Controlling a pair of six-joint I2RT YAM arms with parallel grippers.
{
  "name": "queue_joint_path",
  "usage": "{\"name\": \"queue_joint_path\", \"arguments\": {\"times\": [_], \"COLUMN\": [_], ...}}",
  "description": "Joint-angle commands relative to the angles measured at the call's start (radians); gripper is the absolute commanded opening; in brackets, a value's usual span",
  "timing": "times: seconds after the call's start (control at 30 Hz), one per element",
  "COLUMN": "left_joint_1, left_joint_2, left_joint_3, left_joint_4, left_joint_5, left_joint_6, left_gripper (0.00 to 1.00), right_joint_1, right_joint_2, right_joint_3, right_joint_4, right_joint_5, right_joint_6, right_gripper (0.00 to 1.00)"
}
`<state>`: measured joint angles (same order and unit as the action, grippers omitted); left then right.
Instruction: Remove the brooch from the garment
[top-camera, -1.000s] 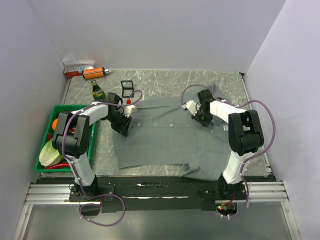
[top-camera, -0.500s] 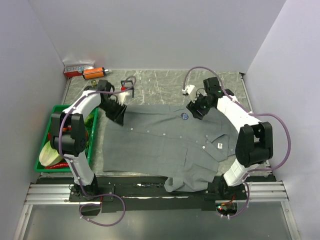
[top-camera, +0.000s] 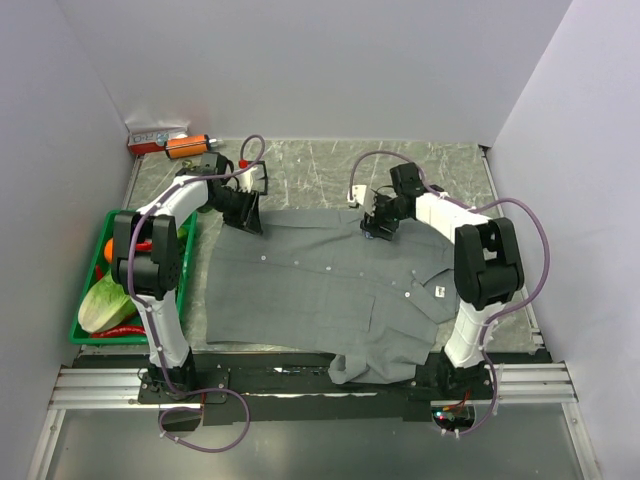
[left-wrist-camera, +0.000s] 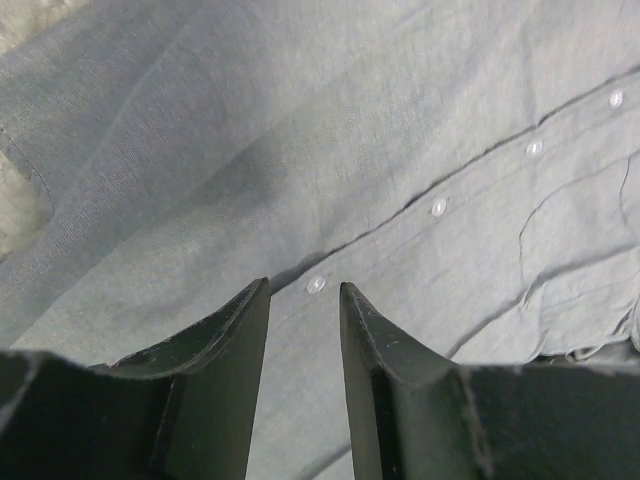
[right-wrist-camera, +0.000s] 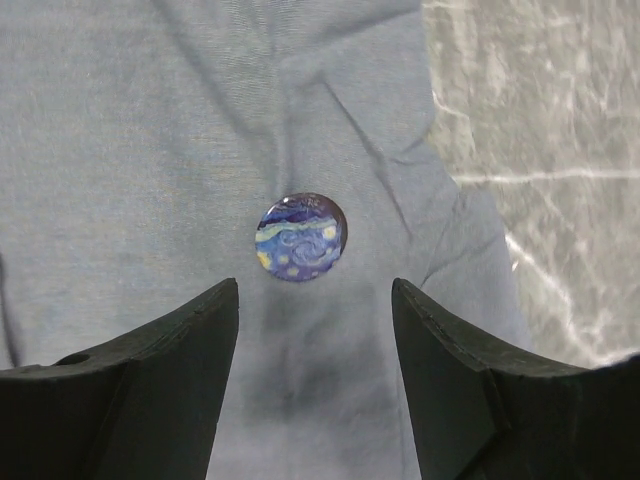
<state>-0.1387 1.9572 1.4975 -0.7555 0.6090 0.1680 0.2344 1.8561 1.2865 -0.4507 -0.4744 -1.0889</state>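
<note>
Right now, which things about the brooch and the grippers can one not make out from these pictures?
- Fastening of the brooch: right wrist view, hidden under its painted face.
- Design of the brooch, top view: too small, at the right gripper.
- Whether the left gripper touches the garment: left wrist view, its fingers hide the contact.

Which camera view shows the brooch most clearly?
The right wrist view: the brooch sits unobstructed on the garment, its blue swirled pattern visible. In the top view it is lost beside the right gripper; the left wrist view shows only garment and buttons.
</note>
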Motion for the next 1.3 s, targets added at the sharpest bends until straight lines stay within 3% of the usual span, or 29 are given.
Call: {"name": "queue_joint_path", "arguments": {"times": [0.0, 0.53, 0.73, 1.03, 1.27], "left_joint_1": [-0.001, -0.001, -0.001, -0.001, -0.001], "left_joint_2": [-0.018, -0.021, -0.012, -0.004, 0.006], "left_joint_3": [-0.019, -0.014, 0.001, 0.009, 0.021], "left_joint_4": [0.056, 0.024, 0.022, 0.024, 0.025], "left_joint_5": [0.014, -0.018, -0.020, -0.009, -0.006], "left_joint_6": [-0.074, -0.042, -0.039, -0.038, -0.044], "left_gripper": [0.40, 0.40, 0.40, 0.40, 0.40], "right_joint_1": [0.016, 0.052, 0.069, 0.071, 0.071], "right_joint_2": [0.046, 0.123, 0.153, 0.055, 0.038], "right_joint_3": [0.066, 0.100, 0.145, 0.036, 0.043], "right_joint_4": [-0.025, -0.069, -0.060, 0.193, 0.241], "right_joint_5": [-0.038, 0.012, 0.089, 0.175, 0.174], "right_joint_6": [-0.129, -0.181, -0.117, -0.091, -0.088], "right_gripper": [0.68, 0.62, 0.52, 0.43, 0.33]}}
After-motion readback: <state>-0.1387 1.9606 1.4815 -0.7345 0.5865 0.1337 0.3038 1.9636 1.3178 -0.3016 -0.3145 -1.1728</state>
